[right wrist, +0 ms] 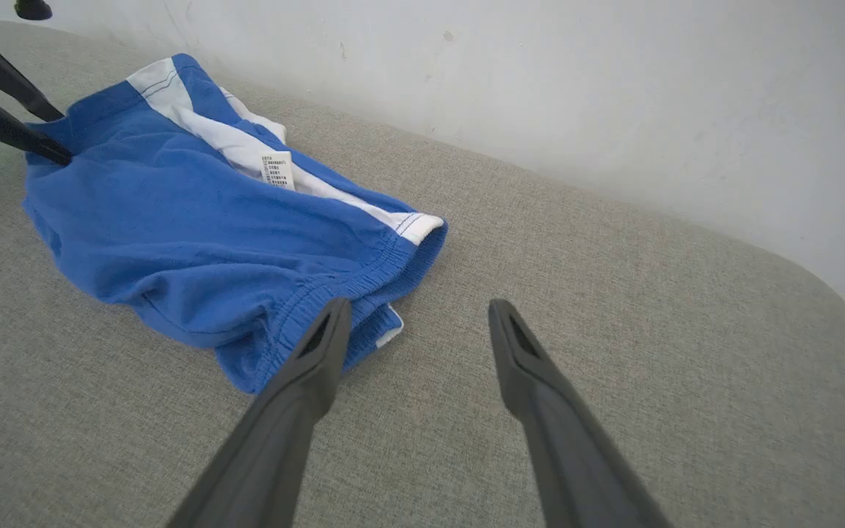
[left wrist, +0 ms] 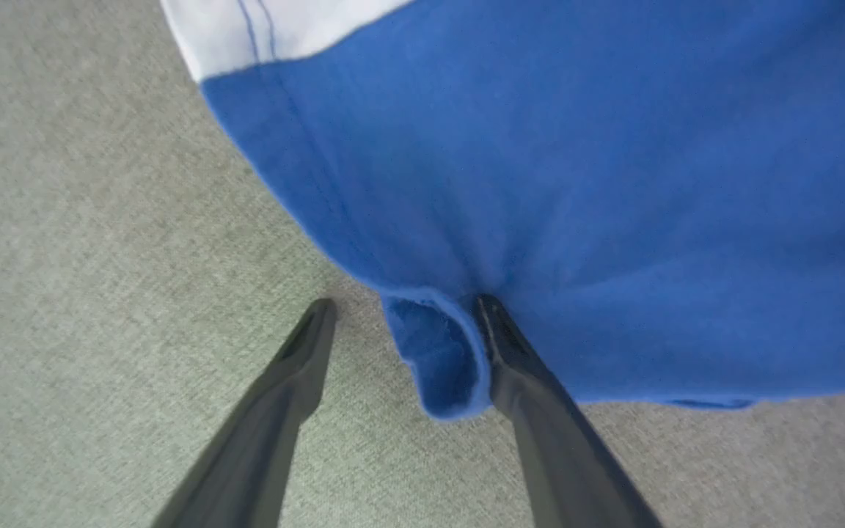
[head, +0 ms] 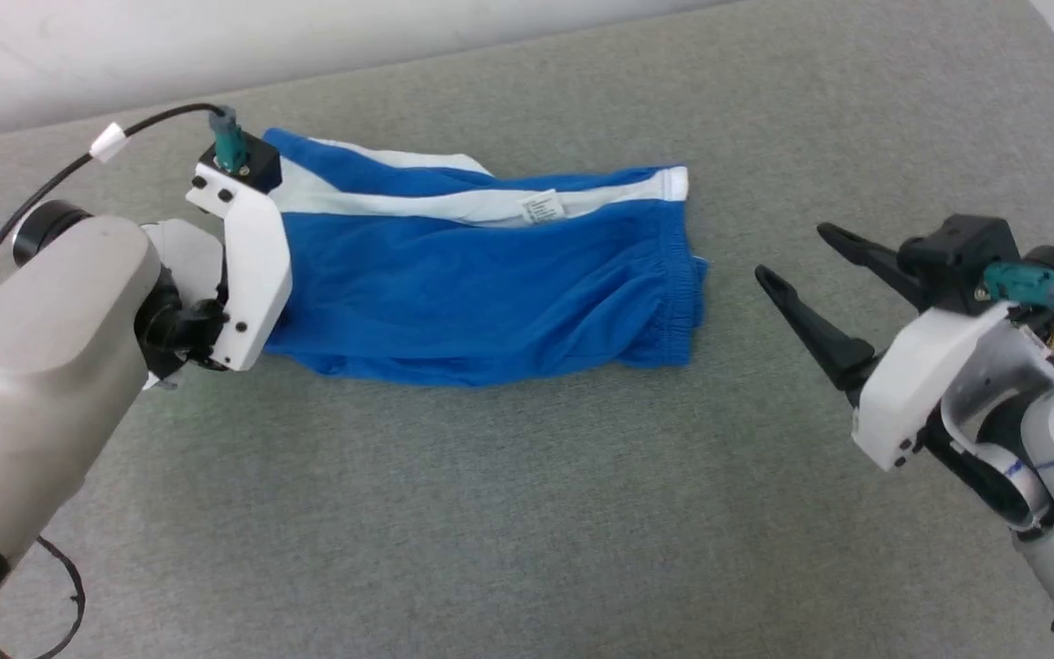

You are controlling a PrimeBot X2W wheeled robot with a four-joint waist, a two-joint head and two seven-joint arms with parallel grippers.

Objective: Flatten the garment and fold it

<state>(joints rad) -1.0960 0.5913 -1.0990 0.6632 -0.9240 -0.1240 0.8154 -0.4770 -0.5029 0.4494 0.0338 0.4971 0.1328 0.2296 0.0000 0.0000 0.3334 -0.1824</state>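
Grey woven upholstery (head: 527, 513) spreads under both arms, with a pale wall (right wrist: 540, 88) rising beyond it, past the right fingers. On it lies the garment (head: 481, 293), a pair of blue shorts. Its leg end is at the left fingertips and its waist end is just short of the right ones.

We judge the task about midway. The shorts look doubled into one long panel and lie mostly flat. But the near edge bulges, the top layer carries soft creases, and no cross fold shows, so smoothing and at least one more fold are left.

The left gripper (left wrist: 404, 312) has its fingers spread. One rests over bare upholstery and the other lies against the cloth, with a small curl of hem (left wrist: 441, 359) sitting between them; nothing is pinched. The right gripper (head: 790, 250) is spread too and holds nothing, its tips aimed at the waist end.

The white side stripe (head: 399, 203) runs along the far long edge, away from both pairs of tips. The elastic waistband (head: 673, 275) is the edge nearest the right fingers, and the head view shows a gap between them. The white tag (head: 541, 208) lies exposed on the stripe.

Bare upholstery lies open behind and beside each pair of fingers. We judge there is room to pull outward or to sweep either end across, with the wall side the tighter one.
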